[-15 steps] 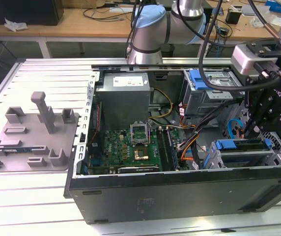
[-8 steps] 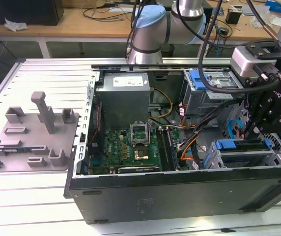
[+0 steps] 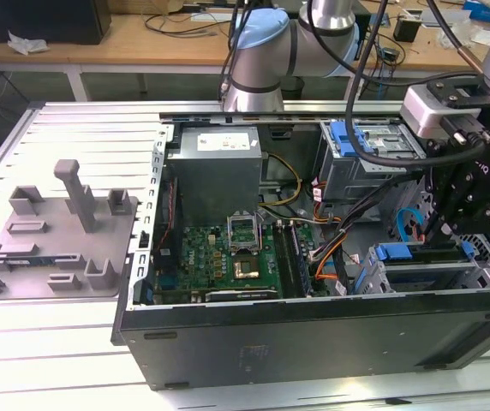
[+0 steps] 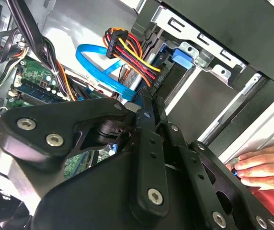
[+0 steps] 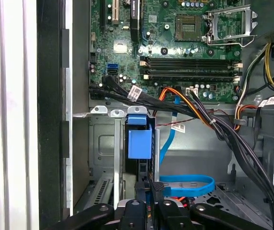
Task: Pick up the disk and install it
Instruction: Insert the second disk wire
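Open computer case lying on its side on a metal table, seen from above in the exterior view, motherboard near the middle of the frame and a grey power supply box above it. At the exterior view's right, gripper lowered from the arm into the drive cage, probably so as to work along the line of the slot. In the first wrist view, the disk standing edge-on inside that cage, between its metal rails and just beside a looped blue data cable, apparently part-way or fully seated for installing. Showing of the disk: a blue plastic carrier with a boxy blue tab at its far end and a dark narrow side below it; broad silver face and printed label turned away, out of sight. Pincer at the disk's near edge, whether to press or grasp unclear; actual contact impossible to judge. A bundle of black, orange and yellow wires draped across the cage mouth, close to the disk. In the second wrist view, a person's hand resting outside the case wall. At the exterior view's left, a grey fixture tray, well apart from the work.
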